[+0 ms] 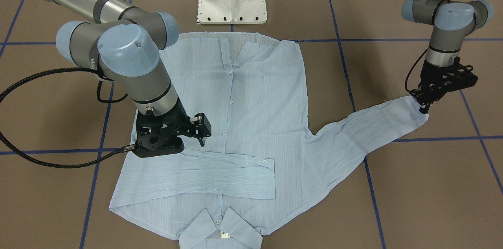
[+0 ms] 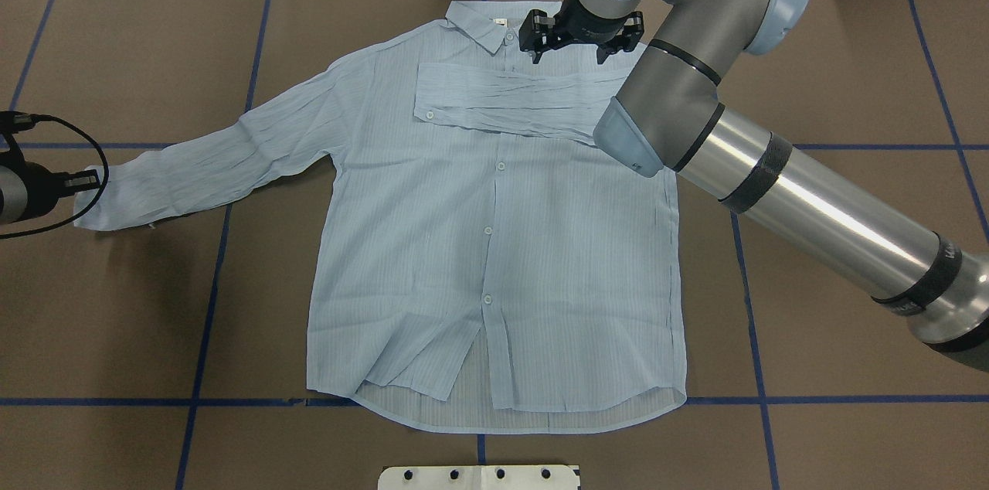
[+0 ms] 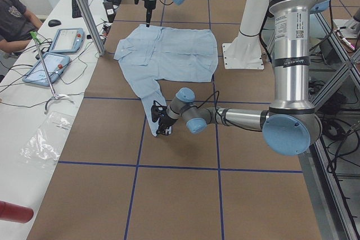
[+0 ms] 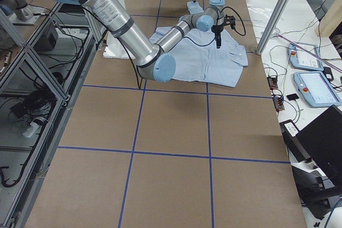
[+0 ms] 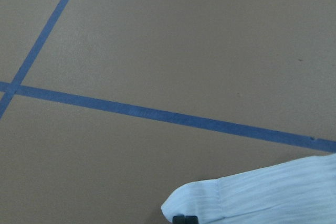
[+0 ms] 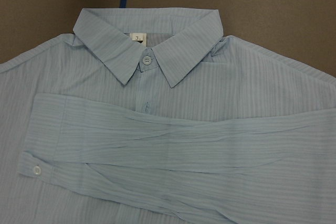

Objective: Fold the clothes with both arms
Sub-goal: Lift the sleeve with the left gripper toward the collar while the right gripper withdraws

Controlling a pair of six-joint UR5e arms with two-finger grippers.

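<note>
Left gripper [image 1: 423, 107] is clamped on one cuff [image 5: 252, 195] of the light-blue shirt [image 2: 494, 258], at the end of the sleeve stretched out to the robot's left. The right gripper [image 2: 578, 43] hovers with its jaws apart well above the other sleeve [image 6: 173, 150], which is folded across the chest below the collar [image 6: 105, 35]. The shirt lies flat and buttoned on the brown table [image 2: 850, 73], collar away from the robot, and a small white tag [image 6: 136, 37] inside the collar reads "3".
</note>
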